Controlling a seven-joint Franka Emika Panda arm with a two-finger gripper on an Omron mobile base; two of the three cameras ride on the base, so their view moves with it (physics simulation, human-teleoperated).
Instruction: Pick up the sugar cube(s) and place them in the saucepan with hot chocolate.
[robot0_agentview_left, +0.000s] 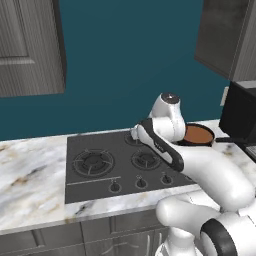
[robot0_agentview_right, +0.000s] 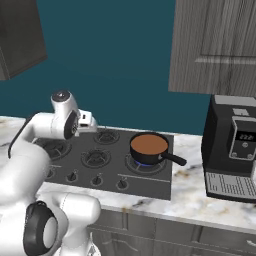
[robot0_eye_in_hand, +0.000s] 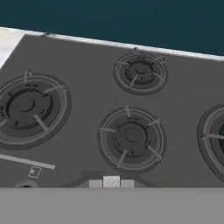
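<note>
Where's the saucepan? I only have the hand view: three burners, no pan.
Observer: The saucepan sits on the front right burner of the stove, brown liquid inside.
Operator: Which way is the handle?
Observer: The handle points right and slightly toward the front, at the coffee machine on the counter.
Operator: And the gripper relative to it?
Observer: The gripper hangs over the stove's middle, well left of the pan and apart from it. I can't tell whether it is open.
</note>
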